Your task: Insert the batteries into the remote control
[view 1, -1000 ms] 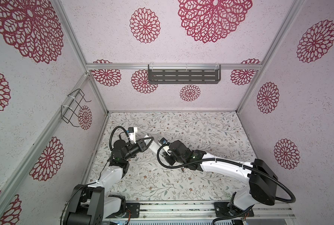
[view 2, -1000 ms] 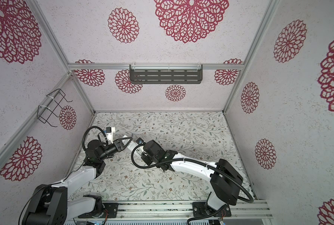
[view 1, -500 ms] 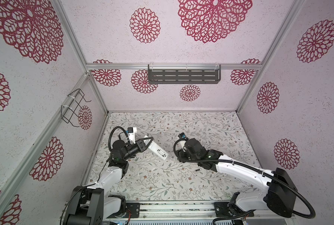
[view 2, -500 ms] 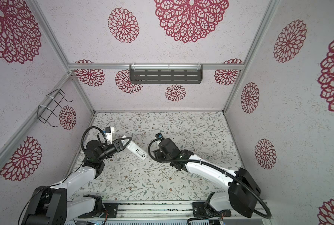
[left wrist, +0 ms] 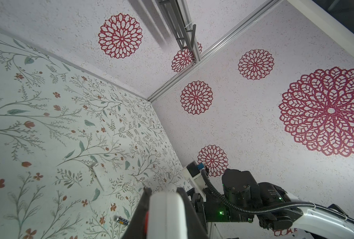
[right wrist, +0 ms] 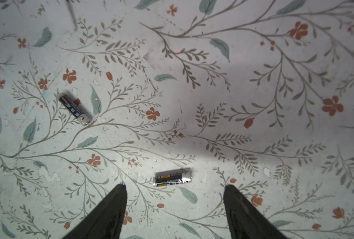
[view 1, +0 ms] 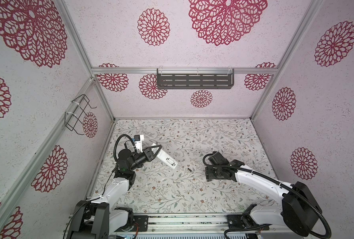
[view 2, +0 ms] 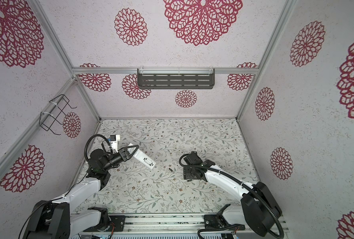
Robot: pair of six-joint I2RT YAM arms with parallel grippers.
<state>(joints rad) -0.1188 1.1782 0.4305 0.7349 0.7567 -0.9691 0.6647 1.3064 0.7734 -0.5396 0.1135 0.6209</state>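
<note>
Two slim dark cylindrical batteries with silvery metal ends, both loose on the floral-patterned bench (view 1: 192,196) and well apart from each other.

- Nearer battery (right wrist: 173,178): on its side, just ahead of the right end effector (right wrist: 175,187), lying crosswise to the gap between the jaws.
- Farther battery (right wrist: 75,109): on its side, between the remote control and the right arm in both top views.
- One long slim white plastic remote control (view 1: 165,158): clenched in the left end effector (left wrist: 163,193) and held at a slant above the bench, with the plain back and its battery recess facing up. The recess contents are too small to tell.
- Right end effector: released, jaws wide apart, grasping nothing.

Hazards, as judged:
- A round battery is likely to roll away if one jaw touches it before the other.
- The battery sits very low, so the fingertips may scrape the bench or close above it.
- The remote control is gripped partway along its length and may pivot or slip when a battery is pressed into the recess.
- The battery's silvery ends could be presented the wrong way round for the contacts.
</note>
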